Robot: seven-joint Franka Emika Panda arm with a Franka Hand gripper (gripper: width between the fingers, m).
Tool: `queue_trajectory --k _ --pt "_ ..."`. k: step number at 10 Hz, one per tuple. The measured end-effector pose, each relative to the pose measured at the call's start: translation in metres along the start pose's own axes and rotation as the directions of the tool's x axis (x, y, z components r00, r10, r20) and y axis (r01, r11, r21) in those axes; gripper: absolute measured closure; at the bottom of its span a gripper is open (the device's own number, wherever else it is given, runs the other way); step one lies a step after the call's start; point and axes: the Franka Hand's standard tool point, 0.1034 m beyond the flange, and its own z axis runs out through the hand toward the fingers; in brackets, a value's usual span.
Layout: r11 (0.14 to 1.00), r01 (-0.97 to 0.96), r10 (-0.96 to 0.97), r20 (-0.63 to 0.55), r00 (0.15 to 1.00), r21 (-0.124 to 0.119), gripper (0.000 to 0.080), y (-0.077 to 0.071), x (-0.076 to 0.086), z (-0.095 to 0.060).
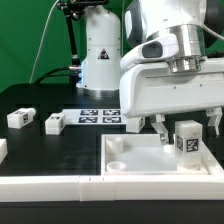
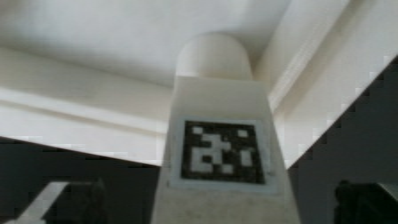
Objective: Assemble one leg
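Two fingers (image 1: pixel 157 126) of the gripper (image 1: pixel 185 127) hang spread apart, one on each side of the leg (image 1: pixel 186 141). A gap shows on both sides, so nothing is clamped. The leg stands upright on the white square piece (image 1: pixel 150 166), toward its near corner on the exterior view's right, directly under the gripper. Its long axis runs vertically, at a slant to the gripper. In the wrist view the leg (image 2: pixel 226 120) sits centred between the dark fingers (image 2: pixel 50 205). Its foot is hidden, so I cannot tell whether it is seated in a corner hole. Spare legs lie well apart on the worktop (image 1: pixel 50 150), at the exterior view's left.
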Motion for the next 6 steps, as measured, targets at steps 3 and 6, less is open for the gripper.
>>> queue_trajectory --k 3,6 --pt "1.0 -0.001 0.001 -0.004 1.0 -0.002 0.015 0.002 0.003 -0.005" --pt "1.0 0.0 0.0 -0.009 1.0 -0.005 0.015 0.005 0.014 -0.019"
